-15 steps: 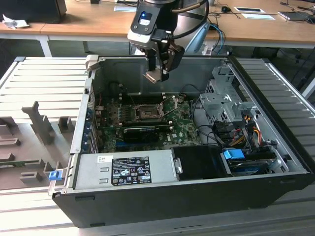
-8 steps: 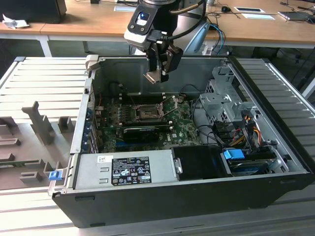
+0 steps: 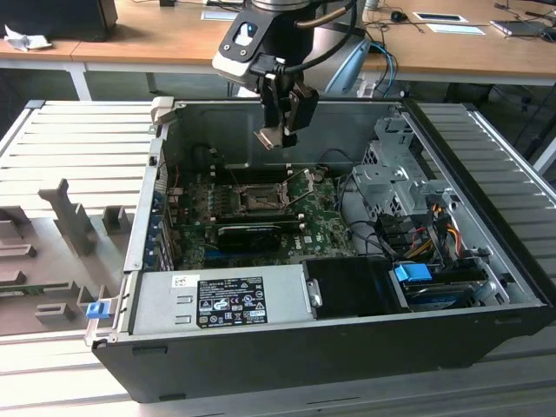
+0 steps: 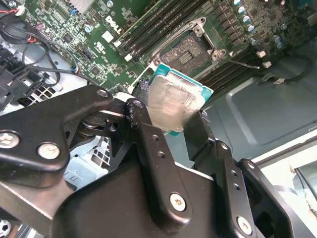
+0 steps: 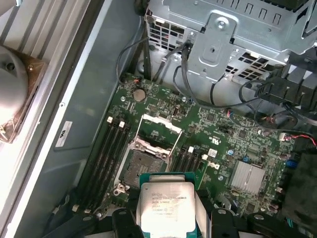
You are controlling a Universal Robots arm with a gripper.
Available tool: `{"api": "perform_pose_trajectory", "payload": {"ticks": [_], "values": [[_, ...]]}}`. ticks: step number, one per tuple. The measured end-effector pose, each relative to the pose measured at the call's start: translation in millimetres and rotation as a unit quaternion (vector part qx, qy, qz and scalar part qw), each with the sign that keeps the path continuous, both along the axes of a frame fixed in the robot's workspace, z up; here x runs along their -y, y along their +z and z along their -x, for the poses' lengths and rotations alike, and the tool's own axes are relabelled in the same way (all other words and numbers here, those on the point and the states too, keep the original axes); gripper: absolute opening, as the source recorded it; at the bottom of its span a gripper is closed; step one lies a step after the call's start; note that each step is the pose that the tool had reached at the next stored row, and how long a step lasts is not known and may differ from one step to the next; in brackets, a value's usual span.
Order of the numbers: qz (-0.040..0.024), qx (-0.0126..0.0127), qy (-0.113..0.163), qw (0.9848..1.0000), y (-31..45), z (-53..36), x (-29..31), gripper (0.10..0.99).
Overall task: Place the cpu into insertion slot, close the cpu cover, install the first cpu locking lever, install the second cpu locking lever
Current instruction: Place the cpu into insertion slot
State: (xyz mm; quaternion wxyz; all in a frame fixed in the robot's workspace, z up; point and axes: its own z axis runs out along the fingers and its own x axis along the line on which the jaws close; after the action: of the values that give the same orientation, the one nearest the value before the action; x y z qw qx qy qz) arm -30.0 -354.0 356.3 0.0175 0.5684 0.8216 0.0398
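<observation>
My gripper (image 3: 282, 130) hangs over the open computer case, shut on the cpu (image 3: 270, 139), a small square chip. In both wrist views the cpu (image 4: 173, 104) (image 5: 166, 208) shows its silver-grey top on a green rim, pinched by its edges between the black fingers (image 4: 148, 144). The insertion slot (image 5: 141, 163) (image 4: 190, 49) lies bare on the green motherboard, below the chip and a little apart from it. The cpu cover (image 5: 161, 122) stands swung open at the slot's right side. Thin locking levers (image 3: 300, 187) stick up beside the slot (image 3: 256, 200).
A long black card (image 3: 248, 234) lies across the board just in front of the slot. Memory slots (image 5: 106, 153) flank the slot. A grey power supply (image 3: 217, 300) fills the case's front, and a metal drive cage (image 3: 391, 174) with cables stands on the exterior view's right.
</observation>
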Motion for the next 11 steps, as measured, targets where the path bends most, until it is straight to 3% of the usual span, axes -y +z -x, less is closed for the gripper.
{"api": "perform_pose_trajectory", "payload": {"ticks": [11], "values": [[0.0000, 0.0000, -0.004, 1.0000, -4.6, 0.0, 0.0, 0.529]]}}
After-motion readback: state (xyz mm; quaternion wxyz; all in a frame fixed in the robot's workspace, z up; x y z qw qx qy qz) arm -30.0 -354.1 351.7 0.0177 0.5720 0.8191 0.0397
